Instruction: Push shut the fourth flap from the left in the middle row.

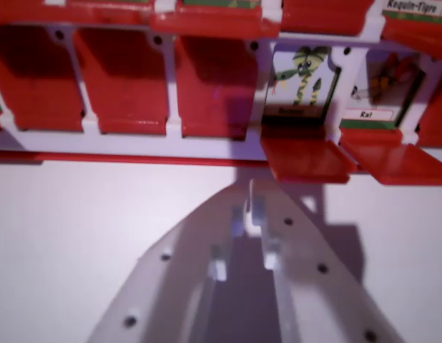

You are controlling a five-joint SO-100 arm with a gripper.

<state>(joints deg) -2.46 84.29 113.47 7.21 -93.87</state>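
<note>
A red flap board with a white frame [207,139] fills the top of the wrist view. Three flaps on the left [121,78] stand up, showing red backs. To their right, one flap [307,158] lies flat toward me, below a picture card of a striped green and yellow creature [303,77]. Another flat flap [410,163] lies under a card labelled "Rat" [378,89]. My white gripper [251,196] rises from the bottom centre, shut and holding nothing. Its tip sits just in front of the board's red base edge, slightly left of the first lowered flap.
A card labelled "Requin-Tigre" [415,7] shows in the row above, at the top right. More red flaps [214,18] run along the top edge. A pale tabletop [71,236] spreads in front of the board, on both sides of the gripper.
</note>
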